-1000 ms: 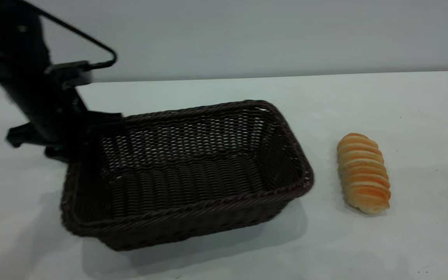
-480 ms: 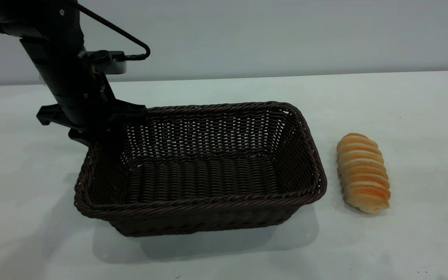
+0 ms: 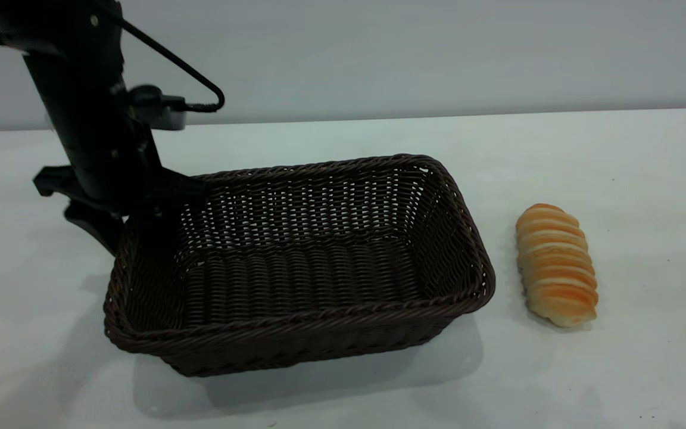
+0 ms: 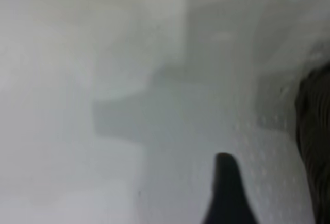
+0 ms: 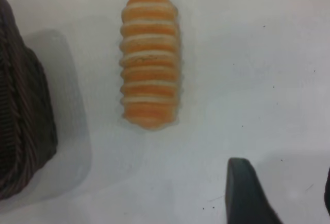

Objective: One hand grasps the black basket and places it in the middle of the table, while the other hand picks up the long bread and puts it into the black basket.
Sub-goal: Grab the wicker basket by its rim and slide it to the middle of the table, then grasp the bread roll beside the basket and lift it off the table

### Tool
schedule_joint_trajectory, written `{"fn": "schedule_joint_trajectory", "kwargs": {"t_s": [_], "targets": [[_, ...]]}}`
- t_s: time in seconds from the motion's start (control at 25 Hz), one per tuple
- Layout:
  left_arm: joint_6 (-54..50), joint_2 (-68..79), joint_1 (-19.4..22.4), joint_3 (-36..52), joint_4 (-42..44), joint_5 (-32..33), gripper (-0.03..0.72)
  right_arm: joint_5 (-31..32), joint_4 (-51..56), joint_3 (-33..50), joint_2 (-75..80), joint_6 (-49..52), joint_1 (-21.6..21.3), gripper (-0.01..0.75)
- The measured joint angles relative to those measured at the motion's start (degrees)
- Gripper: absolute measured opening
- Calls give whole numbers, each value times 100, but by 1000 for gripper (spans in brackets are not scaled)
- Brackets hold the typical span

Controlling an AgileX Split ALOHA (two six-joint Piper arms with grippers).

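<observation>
STEP: left pincer (image 3: 125, 229) letting go of black basket (image 3: 301, 262) rim, placing it mid-desk (image 3: 617, 179) | right pincer (image 5: 278, 193) released, above desk | NEXT: descend over long bread (image 3: 556, 265), grasp.

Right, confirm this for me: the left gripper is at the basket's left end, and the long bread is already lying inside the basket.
Not quite. The left gripper is at the left end of the black basket, but the long bread is not inside it. The exterior view shows it lying on the table, to the right of the basket and apart from it.
</observation>
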Motion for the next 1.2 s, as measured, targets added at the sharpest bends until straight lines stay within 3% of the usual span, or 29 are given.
{"fn": "schedule_joint_trajectory", "kwargs": {"t_s": [0.16,0.44,0.8,1.2], "targets": [[-56,-365,0,0,9,163,652,0,16,0,0,0,0,356],[-85,-1422,0,5,9,346,591,13,102,-117,206,-25,17,356],[165,-3634,0,11,9,468,573,-275,118,-1155,2107,-570,1039,356],[442,-5526,0,11,9,788,573,-343,118,-2263,3822,-805,1138,358]]}}
